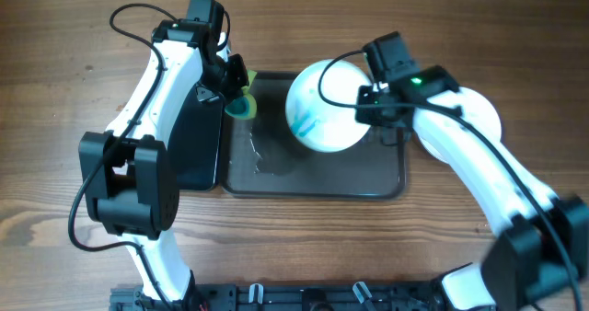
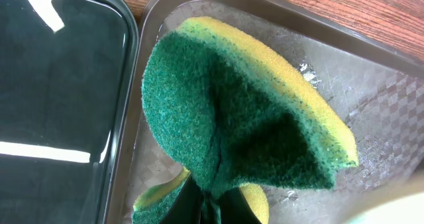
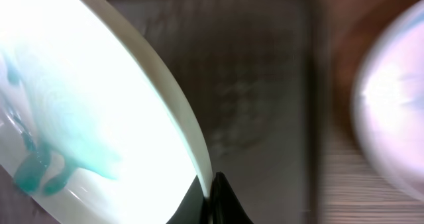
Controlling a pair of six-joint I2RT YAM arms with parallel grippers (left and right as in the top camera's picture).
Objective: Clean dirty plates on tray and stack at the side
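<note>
A white dirty plate [image 1: 317,109] with blue smears is tilted above the far part of the grey-brown tray [image 1: 313,178]. My right gripper [image 1: 370,109] is shut on its right rim. In the right wrist view the rim of the plate [image 3: 99,118] is pinched in the gripper [image 3: 211,207]. My left gripper [image 1: 236,92] hangs over the tray's far left corner, shut on a green and yellow sponge [image 1: 245,105]. The left wrist view shows the folded sponge [image 2: 245,118] squeezed in the gripper [image 2: 212,207] above the wet tray floor [image 2: 377,111].
A glossy black tray [image 1: 198,141] lies directly left of the grey-brown tray, seen also as the black tray [image 2: 59,105]. Another white plate [image 1: 485,113] rests on the wooden table right of the tray, partly under my right arm.
</note>
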